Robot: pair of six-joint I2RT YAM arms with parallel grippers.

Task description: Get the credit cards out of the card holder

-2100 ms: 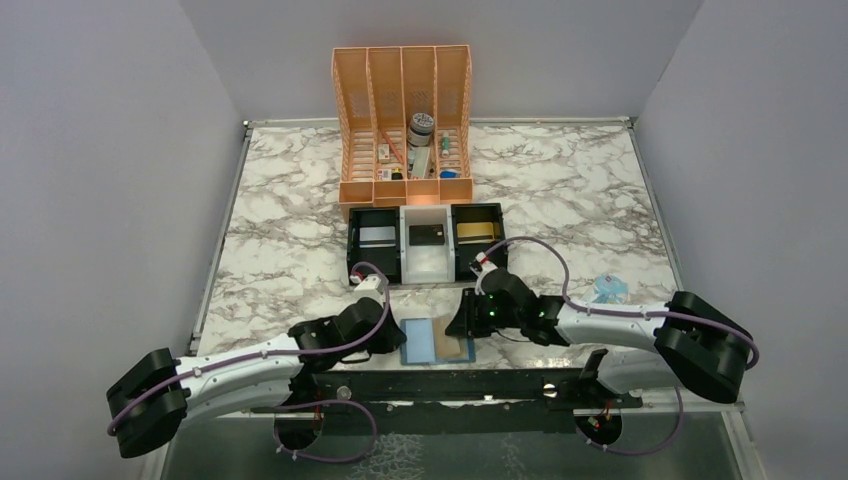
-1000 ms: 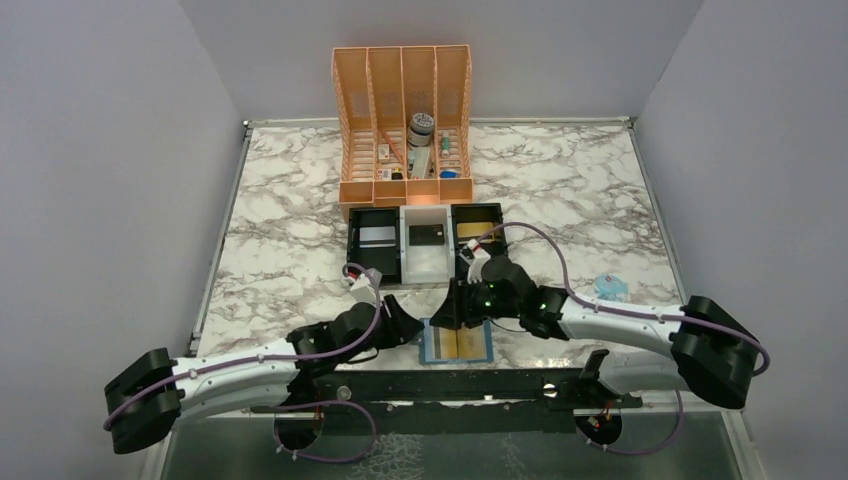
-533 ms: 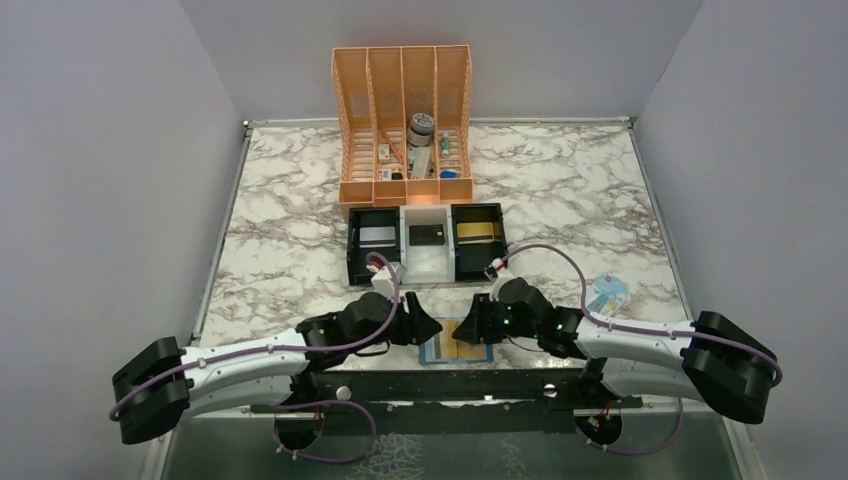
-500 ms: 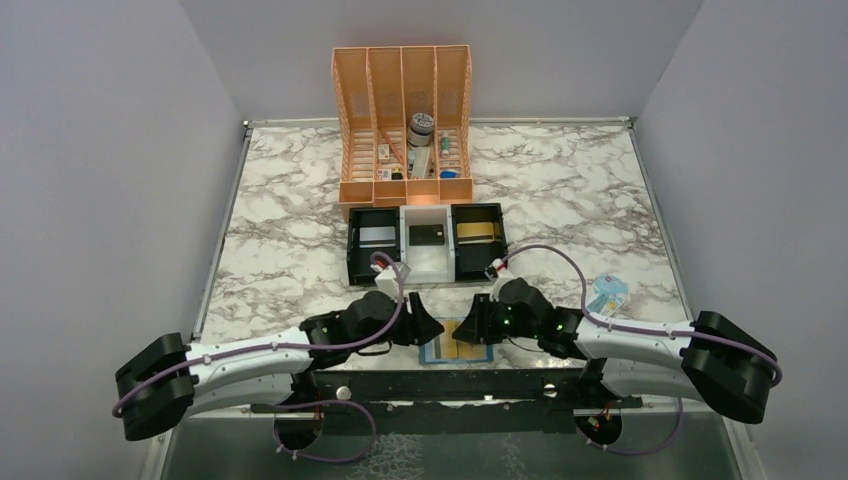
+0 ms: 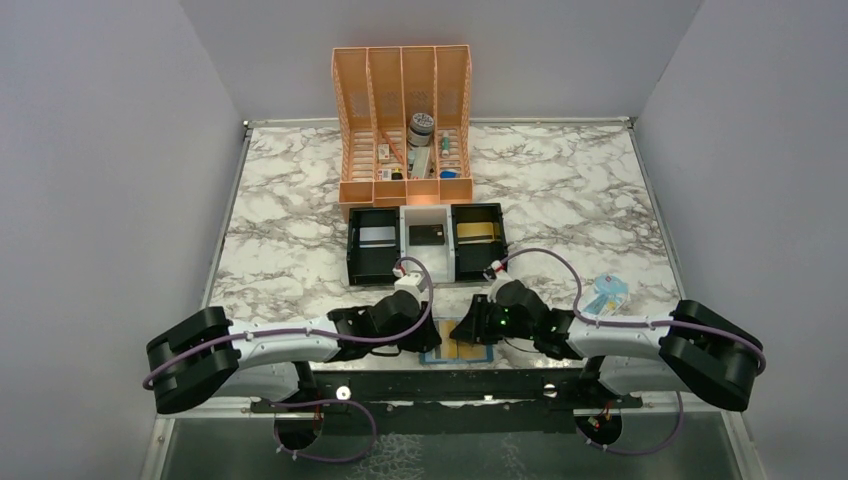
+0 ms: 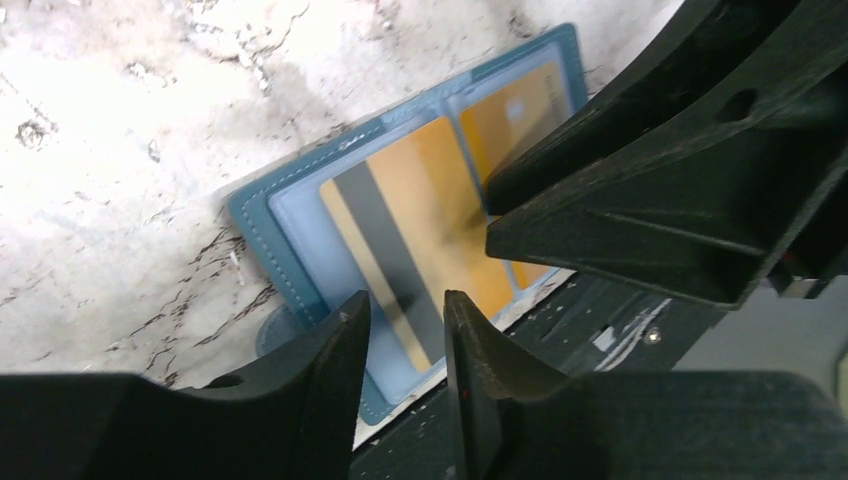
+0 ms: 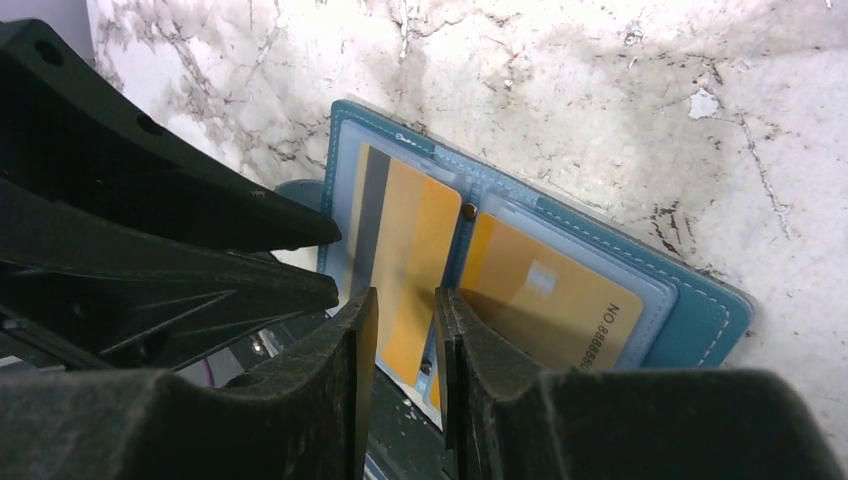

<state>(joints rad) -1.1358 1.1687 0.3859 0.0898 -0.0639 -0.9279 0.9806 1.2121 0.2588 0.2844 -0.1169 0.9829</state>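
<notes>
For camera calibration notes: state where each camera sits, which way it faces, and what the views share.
Top external: above and behind the bases, looking down over the marble table; the left arm and right arm show whole.
Left wrist: on the left arm, looking down past the left gripper at the card holder; the right arm's black body at right.
Right wrist: on the right arm, looking down past the right gripper at the same holder.
Shared: both wrist views show the gold credit cards in the holder.
</notes>
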